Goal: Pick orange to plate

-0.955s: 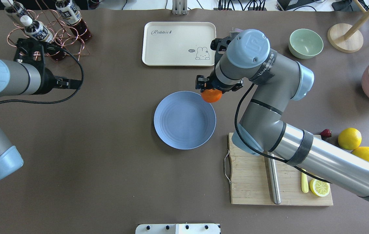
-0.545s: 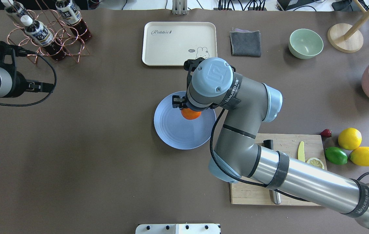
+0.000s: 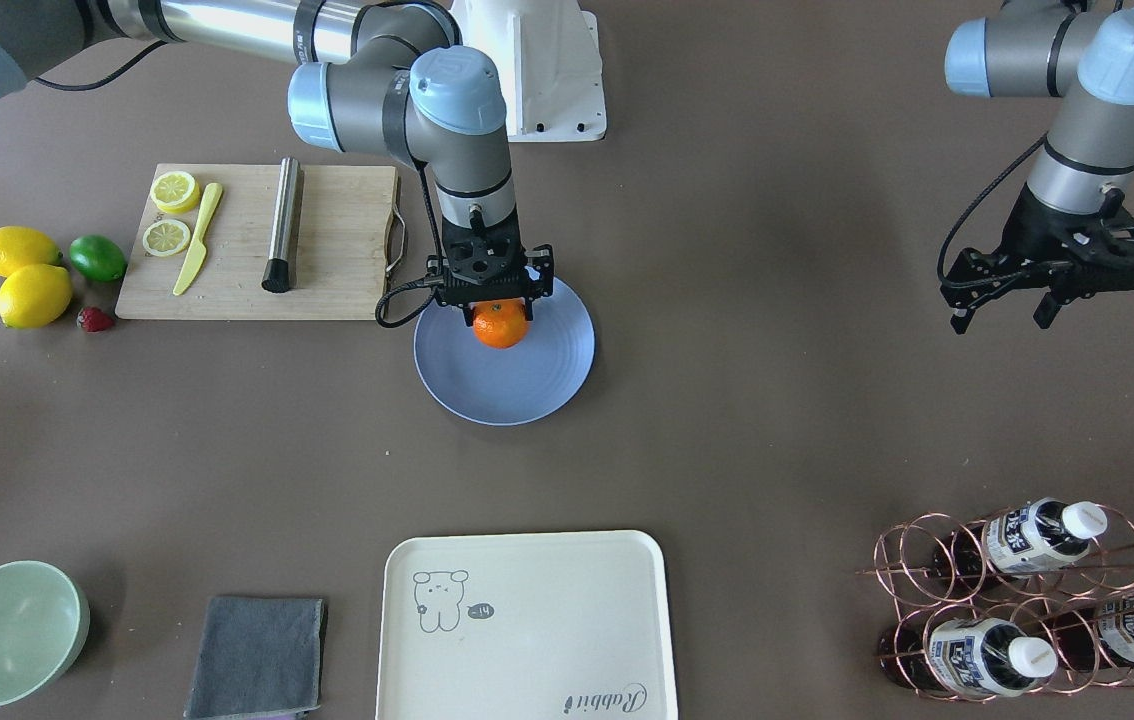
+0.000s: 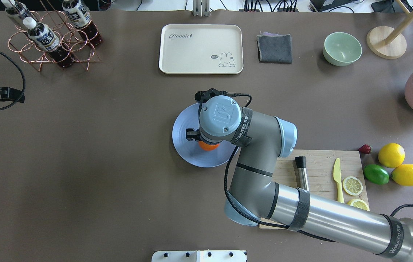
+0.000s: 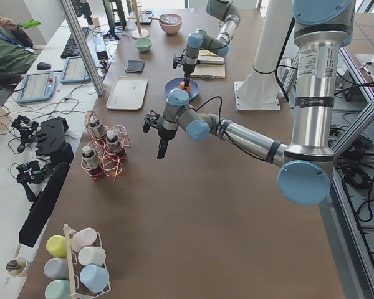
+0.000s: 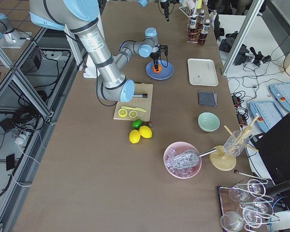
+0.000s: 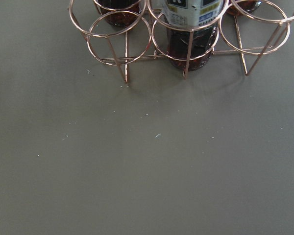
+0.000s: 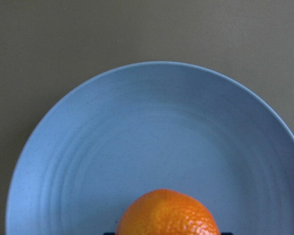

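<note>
Two arms stand at the table (image 3: 777, 420), and only the right one carries something. The right arm comes in from the robot's right side. Its long forearm passes above the wooden cutting board (image 4: 319, 163), then the elbow bends and the last joints turn so that the wrist points straight down over the plate (image 3: 507, 395). The right gripper (image 3: 500, 314) hangs vertically under this wrist, and its two black fingers are clenched on the orange (image 3: 500, 327), one at each side of the fruit. The orange is over the plate, inside its rim, and it seems to be toward the side nearer to the robot, not in the middle. It is very low over the blue surface; whether it already touches the plate I cannot tell. In the right wrist view the top of the orange shows at the bottom edge, with the plate's faint ridges beyond it.

The left arm is well apart from the plate, at the robot's left side of the table. Its wrist also points downward, and the left gripper (image 3: 999, 318) hangs over bare table with its fingers spread and nothing between them. It is near the copper bottle rack (image 3: 1017, 590) but not touching it. The left wrist view shows the feet of this rack and the lower part of a bottle.
</note>
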`<state>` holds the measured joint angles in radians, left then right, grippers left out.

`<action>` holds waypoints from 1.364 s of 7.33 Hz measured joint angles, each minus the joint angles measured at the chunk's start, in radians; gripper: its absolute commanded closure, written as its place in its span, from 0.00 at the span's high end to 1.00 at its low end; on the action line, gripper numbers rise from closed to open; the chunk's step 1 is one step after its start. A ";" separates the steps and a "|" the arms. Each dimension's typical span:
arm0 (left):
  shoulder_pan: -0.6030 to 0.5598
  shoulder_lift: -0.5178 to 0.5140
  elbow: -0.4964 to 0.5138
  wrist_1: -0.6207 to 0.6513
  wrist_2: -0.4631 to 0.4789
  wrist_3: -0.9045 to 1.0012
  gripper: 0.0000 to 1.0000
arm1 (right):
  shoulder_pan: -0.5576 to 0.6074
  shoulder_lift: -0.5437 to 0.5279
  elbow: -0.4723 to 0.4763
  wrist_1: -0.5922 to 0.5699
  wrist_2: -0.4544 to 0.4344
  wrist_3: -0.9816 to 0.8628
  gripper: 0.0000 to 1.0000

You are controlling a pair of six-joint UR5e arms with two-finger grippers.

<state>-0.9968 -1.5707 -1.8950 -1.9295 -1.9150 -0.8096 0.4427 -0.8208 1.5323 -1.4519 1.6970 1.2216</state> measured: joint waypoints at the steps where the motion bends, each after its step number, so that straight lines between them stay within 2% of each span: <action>1: -0.005 0.004 0.000 -0.001 -0.005 0.005 0.98 | 0.000 0.001 -0.009 0.002 -0.007 -0.001 0.99; 3: -0.021 0.006 0.001 -0.001 -0.031 0.007 0.98 | 0.006 0.005 -0.019 0.003 -0.024 -0.001 1.00; 5: -0.045 0.005 0.002 0.001 -0.068 0.009 0.98 | 0.051 0.027 -0.005 -0.003 0.016 -0.003 1.00; 7: -0.105 0.018 0.009 0.007 -0.112 0.094 0.98 | 0.171 0.033 0.051 -0.054 0.171 -0.018 1.00; 8: -0.184 0.041 0.021 0.033 -0.143 0.237 0.98 | 0.262 0.015 0.120 -0.142 0.270 -0.073 1.00; 10: -0.386 0.061 0.038 0.195 -0.166 0.603 0.98 | 0.448 -0.095 0.282 -0.345 0.376 -0.324 1.00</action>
<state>-1.3826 -1.5102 -1.8574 -1.7346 -2.0809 -0.2065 0.8911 -0.9159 1.8143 -1.7970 2.0727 0.8973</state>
